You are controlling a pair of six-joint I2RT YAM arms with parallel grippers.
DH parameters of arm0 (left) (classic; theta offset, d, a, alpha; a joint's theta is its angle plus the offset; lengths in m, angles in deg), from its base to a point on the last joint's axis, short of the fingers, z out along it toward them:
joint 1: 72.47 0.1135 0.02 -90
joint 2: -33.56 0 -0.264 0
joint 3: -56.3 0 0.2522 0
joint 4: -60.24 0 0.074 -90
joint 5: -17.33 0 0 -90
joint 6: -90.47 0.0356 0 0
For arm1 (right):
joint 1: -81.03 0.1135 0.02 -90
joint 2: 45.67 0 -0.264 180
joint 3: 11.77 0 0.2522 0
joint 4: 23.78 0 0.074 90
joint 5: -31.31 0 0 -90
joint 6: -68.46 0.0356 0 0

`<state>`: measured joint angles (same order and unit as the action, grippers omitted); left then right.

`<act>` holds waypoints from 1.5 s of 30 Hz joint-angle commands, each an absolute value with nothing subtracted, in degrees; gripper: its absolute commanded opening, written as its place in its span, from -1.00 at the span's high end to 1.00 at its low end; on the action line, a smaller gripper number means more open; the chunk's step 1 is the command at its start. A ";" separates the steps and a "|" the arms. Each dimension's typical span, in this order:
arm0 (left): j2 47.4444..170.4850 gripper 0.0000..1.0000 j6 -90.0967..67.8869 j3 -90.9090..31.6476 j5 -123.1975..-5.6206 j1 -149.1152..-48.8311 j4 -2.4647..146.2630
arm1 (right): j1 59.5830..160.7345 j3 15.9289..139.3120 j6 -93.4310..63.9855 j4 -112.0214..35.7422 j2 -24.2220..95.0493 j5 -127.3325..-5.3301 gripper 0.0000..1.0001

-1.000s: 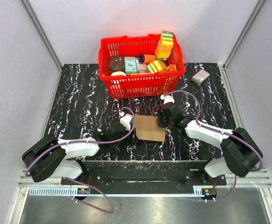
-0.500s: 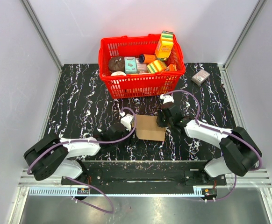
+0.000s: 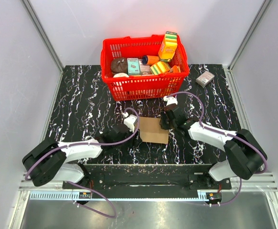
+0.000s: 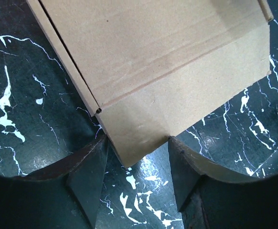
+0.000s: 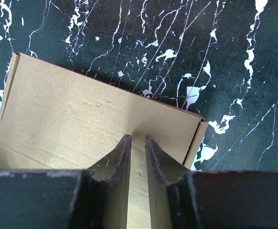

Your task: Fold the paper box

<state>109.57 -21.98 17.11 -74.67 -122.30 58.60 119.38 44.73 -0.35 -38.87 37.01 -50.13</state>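
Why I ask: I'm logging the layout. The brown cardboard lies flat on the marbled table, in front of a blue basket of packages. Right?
No: the basket is red, as the top external view shows. The brown cardboard does lie flat on the marbled table in front of it.

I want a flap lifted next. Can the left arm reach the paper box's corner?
Probably yes: the left gripper is open, a corner of the paper box between its fingers, nothing blocking.

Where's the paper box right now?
In the top view the paper box lies centre, just below the red basket, between the left claw and right claw.
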 commanded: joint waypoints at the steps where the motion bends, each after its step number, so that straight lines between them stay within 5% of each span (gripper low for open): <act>1: 106.77 -0.15 -22.64 14.94 -73.72 -122.40 57.83 | 119.62 45.93 -0.80 -39.56 37.04 -50.16 0.52; 45: 114.06 0.04 -19.12 18.19 -81.81 -122.40 50.01 | 119.18 47.34 -0.62 -40.01 41.17 -52.28 0.53</act>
